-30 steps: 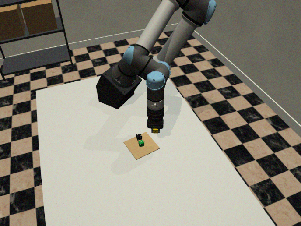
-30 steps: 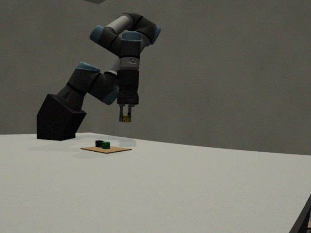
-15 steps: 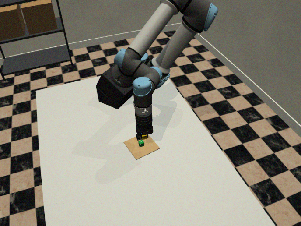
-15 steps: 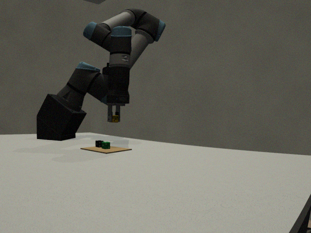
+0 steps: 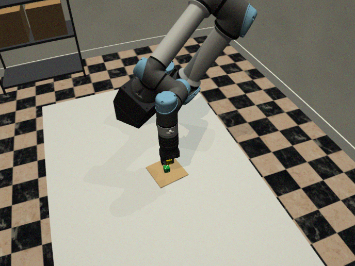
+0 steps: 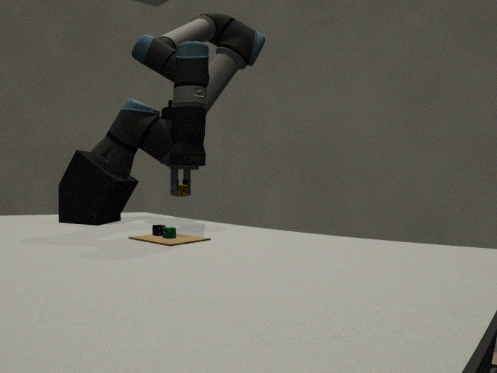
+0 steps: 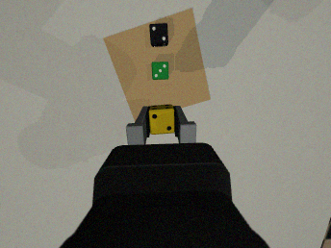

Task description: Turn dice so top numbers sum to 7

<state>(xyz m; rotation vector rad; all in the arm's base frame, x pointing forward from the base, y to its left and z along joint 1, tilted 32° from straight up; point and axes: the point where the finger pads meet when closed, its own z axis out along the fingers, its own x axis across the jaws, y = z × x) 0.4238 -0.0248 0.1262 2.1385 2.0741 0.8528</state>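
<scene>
My gripper (image 5: 166, 162) (image 6: 181, 191) (image 7: 162, 115) is shut on the yellow die (image 5: 168, 162) (image 6: 183, 190) (image 7: 162, 122), held in the air above the mat's level. The yellow die's upper face shows two pips in the wrist view. The tan mat (image 5: 176, 175) (image 6: 190, 239) (image 7: 192, 88) lies flat on the table. The green die (image 5: 166, 168) (image 6: 169, 232) (image 7: 160, 70) sits flat near the mat's middle, three pips on top. The black die (image 6: 157, 230) (image 7: 159, 35) sits flat near one edge, two pips on top; the gripper hides it in the top view.
The white table (image 5: 200, 229) (image 6: 261, 301) surrounds the mat. The robot's black base block (image 5: 129, 114) (image 6: 90, 196) stands on the table behind the mat. A shelf with boxes (image 5: 45, 19) stands off the table at the back left.
</scene>
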